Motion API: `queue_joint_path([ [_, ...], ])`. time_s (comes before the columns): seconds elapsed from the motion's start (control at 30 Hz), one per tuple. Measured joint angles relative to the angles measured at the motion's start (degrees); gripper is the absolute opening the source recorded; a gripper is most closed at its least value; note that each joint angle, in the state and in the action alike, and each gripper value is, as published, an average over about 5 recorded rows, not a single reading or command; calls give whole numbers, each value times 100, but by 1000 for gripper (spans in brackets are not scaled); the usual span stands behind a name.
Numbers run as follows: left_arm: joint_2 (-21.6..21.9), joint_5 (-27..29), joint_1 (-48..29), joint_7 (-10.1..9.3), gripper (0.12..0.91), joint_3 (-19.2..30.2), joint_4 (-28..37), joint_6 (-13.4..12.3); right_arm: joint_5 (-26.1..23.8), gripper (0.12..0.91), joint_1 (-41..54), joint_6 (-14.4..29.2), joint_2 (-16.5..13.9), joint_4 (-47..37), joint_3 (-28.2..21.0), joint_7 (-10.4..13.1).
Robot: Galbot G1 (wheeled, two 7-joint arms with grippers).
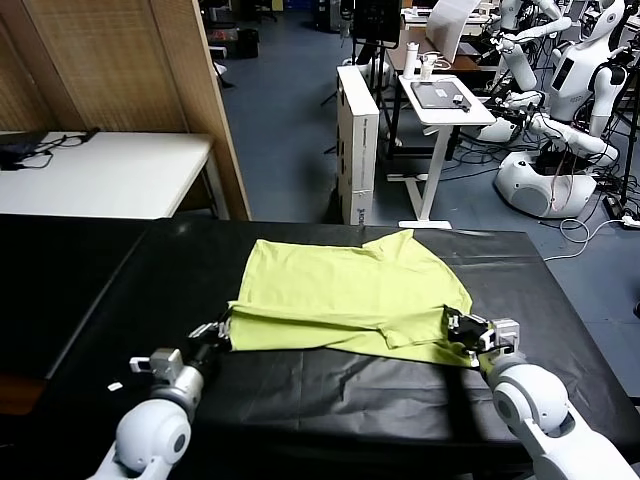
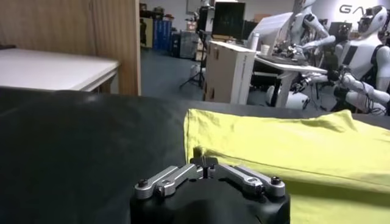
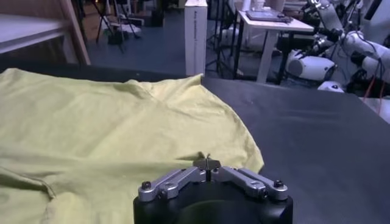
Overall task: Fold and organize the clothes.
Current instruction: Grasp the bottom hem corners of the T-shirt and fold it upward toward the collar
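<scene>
The T-shirt [image 1: 350, 295] lies on the black desk [image 1: 300, 400], folded over itself, its near edge doubled. The left gripper [image 1: 218, 333] sits low at the shirt's near left corner, the right gripper [image 1: 462, 327] at its near right corner. Both grippers are clamped on the fabric.

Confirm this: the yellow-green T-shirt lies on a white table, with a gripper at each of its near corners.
Not quite. The T-shirt lies on a black table, as the head view shows; the white table stands farther back, bare of clothes. The rest holds: the left gripper and right gripper sit at its near corners.
</scene>
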Motion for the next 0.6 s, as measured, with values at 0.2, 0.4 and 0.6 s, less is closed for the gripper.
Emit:
queue_joint_path([
  [0.2,19,5,15,-11,707,-19,-15,18,-1,739,-176,-40,-98,191,172,-78],
  [0.4,-1,26,119,-53,898,-72,-128,60,-134,900,-652,-71,-222,529,528,-103],
  [0.6,-130,221,399,-67,907,-120,-327,105,-294,907,-1372,-25,-240,855,897,-182],
])
